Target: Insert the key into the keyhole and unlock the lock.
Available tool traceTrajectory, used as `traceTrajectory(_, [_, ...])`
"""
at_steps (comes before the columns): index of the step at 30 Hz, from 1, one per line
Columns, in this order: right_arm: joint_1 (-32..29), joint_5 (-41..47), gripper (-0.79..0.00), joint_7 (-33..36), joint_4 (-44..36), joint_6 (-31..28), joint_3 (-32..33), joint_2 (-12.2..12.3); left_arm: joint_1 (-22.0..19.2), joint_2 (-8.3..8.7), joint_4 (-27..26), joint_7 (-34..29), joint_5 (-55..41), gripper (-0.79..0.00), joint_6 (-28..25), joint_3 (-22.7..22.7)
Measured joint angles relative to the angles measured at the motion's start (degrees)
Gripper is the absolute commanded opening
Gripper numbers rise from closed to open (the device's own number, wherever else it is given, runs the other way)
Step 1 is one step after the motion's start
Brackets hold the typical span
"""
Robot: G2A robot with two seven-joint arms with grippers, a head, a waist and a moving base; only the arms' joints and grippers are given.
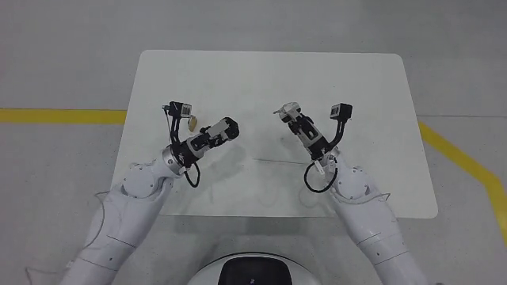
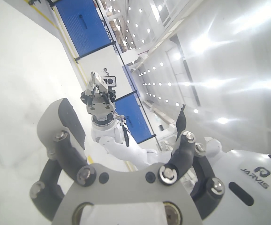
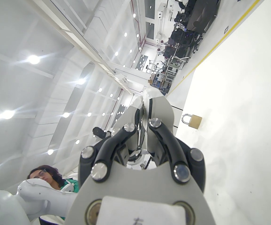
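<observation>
**Padlock beside the left wrist, well apart from the right fingertips**

The padlock (image 3: 193, 121) stands upright on the table (image 1: 356, 79), on its left half. It is just beside the left arm's wrist and behind the left gripper (image 1: 230, 128), whose fingers are spread wide and empty. The right gripper (image 1: 284, 112), fingers pressed together, sits well apart across the table's middle. Whether it pinches the key cannot be told. The left arm is nearer. Judged from this, the keyhole end, opposite the shackle, must be turned down to the table.

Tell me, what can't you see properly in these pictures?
Key: top view too small to show any at the right gripper; right wrist view, the shut jaws would cover it.
Keyhole: the padlock is too small in the right wrist view and the top view to show one.
</observation>
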Motion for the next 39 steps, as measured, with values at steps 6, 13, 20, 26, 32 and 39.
traceTrajectory(6, [-0.56, -0.68, -0.785, -0.38, -1.38, 2.84, -0.75, -0.28, -5.62, -1.55, 8.76, -4.29, -6.08, -0.031, 3.44, 5.02])
traceTrajectory(13, [-0.43, -5.21, -0.785, 1.98, -3.99, 7.18, -2.34, -0.37, -8.13, -2.34, 11.89, -3.29, -2.58, -0.095, 1.22, 6.53])
traceTrajectory(20, [1.05, -7.64, -0.785, 1.73, -4.28, 10.44, -4.49, -0.94, -8.93, -2.74, 13.23, -3.19, -2.03, -0.372, 1.36, 6.89])
traceTrajectory(26, [2.42, -8.33, -0.785, 2.00, -3.61, 11.51, -4.94, -1.23, -9.31, -2.87, 13.62, -3.32, -1.09, -0.566, 2.00, 6.73])
traceTrajectory(32, [3.15, -8.29, -0.785, 2.50, -2.87, 11.51, -4.70, -1.37, -9.47, -2.99, 13.71, -2.52, -0.20, -0.656, 3.58, 6.47])
traceTrajectory(39, [3.19, -8.47, -0.785, 3.11, -2.57, 11.09, -4.10, -1.39, -9.71, -3.03, 13.82, -1.82, 1.12, -0.693, 5.06, 5.94])
